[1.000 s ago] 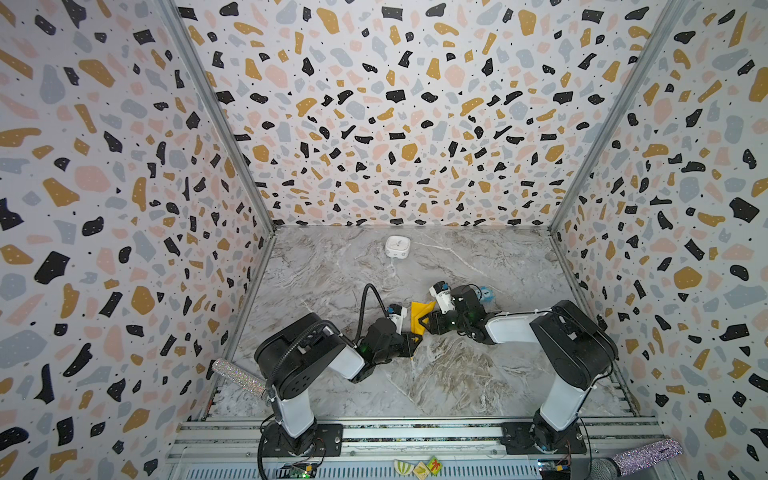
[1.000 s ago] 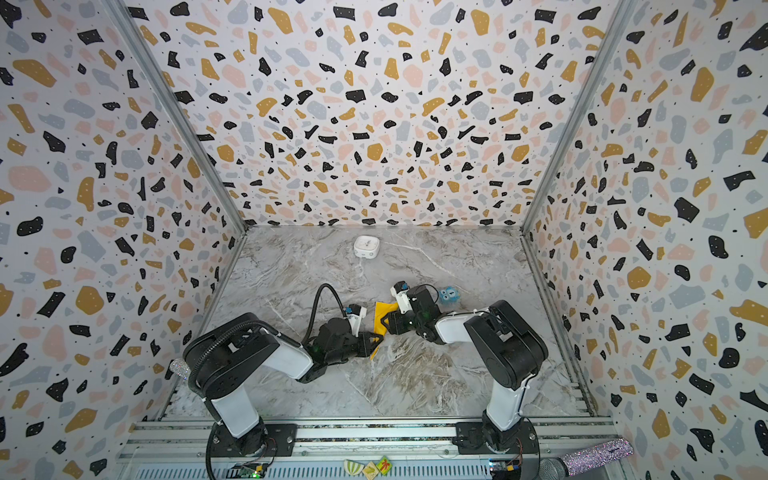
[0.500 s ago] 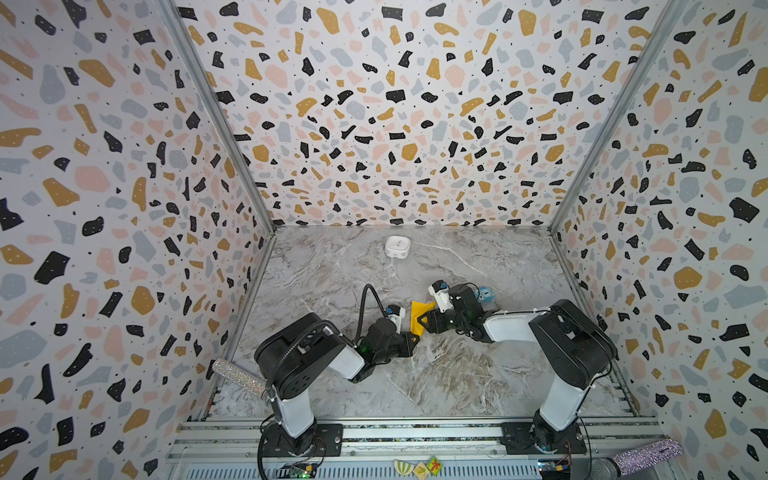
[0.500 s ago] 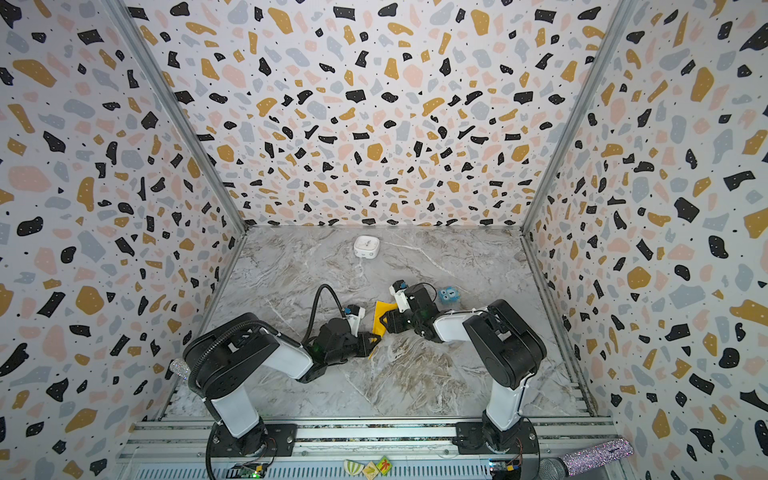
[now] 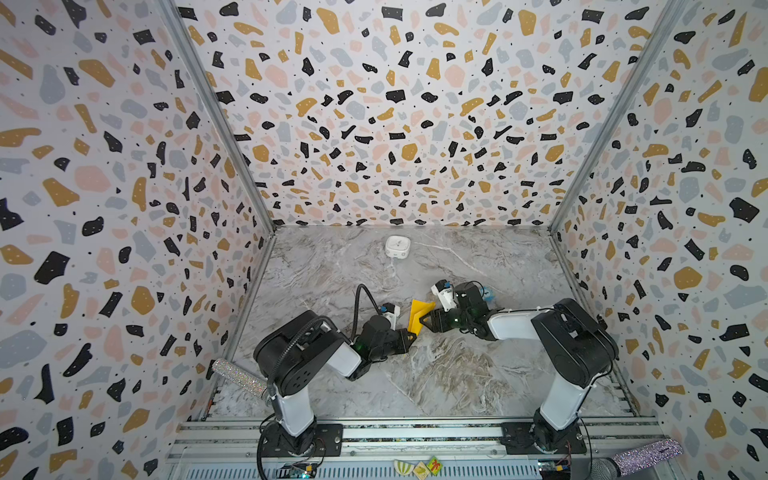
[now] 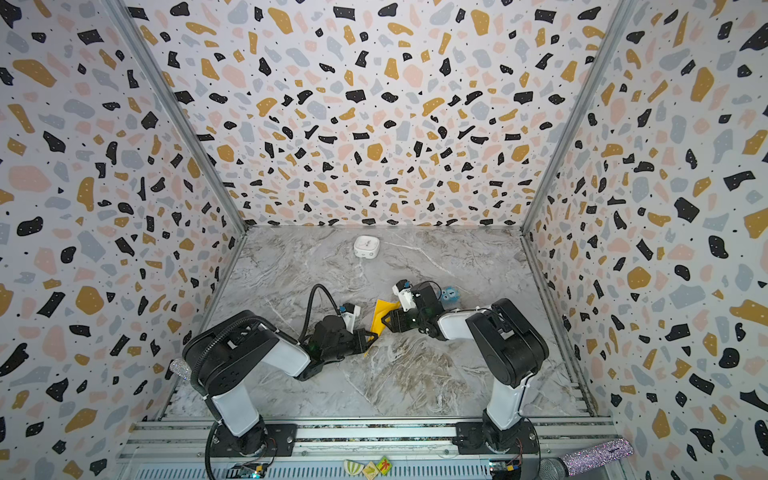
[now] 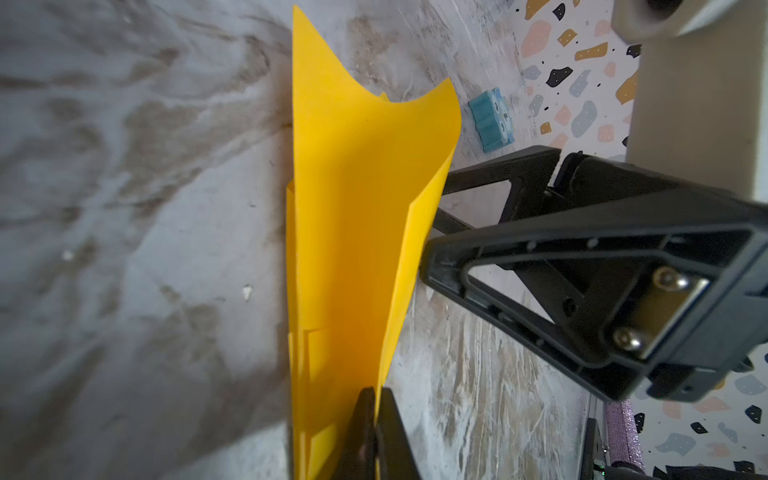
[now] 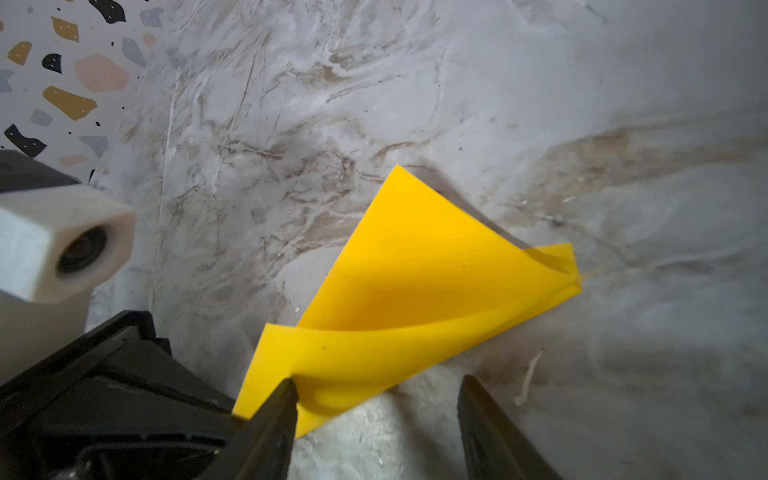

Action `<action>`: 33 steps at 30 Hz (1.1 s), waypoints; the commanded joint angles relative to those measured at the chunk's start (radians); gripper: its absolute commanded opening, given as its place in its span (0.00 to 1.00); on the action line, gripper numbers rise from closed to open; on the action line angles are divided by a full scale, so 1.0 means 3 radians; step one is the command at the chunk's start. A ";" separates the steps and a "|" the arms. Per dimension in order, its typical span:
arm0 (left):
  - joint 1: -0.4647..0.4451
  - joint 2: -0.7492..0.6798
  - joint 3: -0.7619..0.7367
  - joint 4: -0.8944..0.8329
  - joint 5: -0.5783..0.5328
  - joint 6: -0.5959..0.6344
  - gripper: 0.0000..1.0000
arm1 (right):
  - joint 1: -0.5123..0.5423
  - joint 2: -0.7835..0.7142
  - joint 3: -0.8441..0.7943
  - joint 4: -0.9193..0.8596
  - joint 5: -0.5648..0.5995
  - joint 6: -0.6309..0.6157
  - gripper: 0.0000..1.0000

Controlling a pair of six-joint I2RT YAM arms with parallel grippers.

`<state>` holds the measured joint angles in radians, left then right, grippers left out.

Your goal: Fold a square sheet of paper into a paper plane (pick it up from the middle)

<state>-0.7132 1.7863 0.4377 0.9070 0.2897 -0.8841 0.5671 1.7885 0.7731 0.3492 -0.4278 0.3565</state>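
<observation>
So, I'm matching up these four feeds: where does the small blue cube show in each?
In a top view: small blue cube just beyond the right arm's wrist.
In a top view: small blue cube, same spot.
Left wrist: beyond the folded yellow paper, near the wall.
Right wrist: not in it.
Shared landmark: the folded yellow paper.

Smooth yellow paper [image 8: 415,282], matt blk plastic right end effector [image 8: 378,386] (tabletop [image 8: 415,83] marble-look, scuffed).

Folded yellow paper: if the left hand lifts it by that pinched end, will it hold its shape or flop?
Probably floppy: the folded yellow paper curls open beyond the left hand pinching its layered end. Likely very light, being so thin, so the open right hand could shove it easily.
</observation>
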 commanded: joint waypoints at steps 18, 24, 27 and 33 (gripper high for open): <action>0.0018 -0.0225 0.0107 -0.0261 0.0055 0.0246 0.16 | 0.0220 0.0554 0.0264 -0.1366 0.0896 0.0130 0.61; 0.0018 -0.0320 0.0092 -0.0358 0.0001 0.0275 0.19 | 0.0261 0.0597 0.0317 -0.1466 0.0999 0.0141 0.61; 0.0018 -0.0368 0.0099 -0.0480 -0.0068 0.0316 0.20 | 0.0263 0.0598 0.0324 -0.1469 0.1000 0.0150 0.61; 0.0016 -0.0381 0.0087 -0.0625 -0.0128 0.0314 0.20 | 0.0273 0.0613 0.0332 -0.1466 0.0995 0.0163 0.61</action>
<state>-0.7116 1.6878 0.4534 0.7353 0.2710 -0.8097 0.6506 1.8664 0.9398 0.2050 -0.1802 0.3714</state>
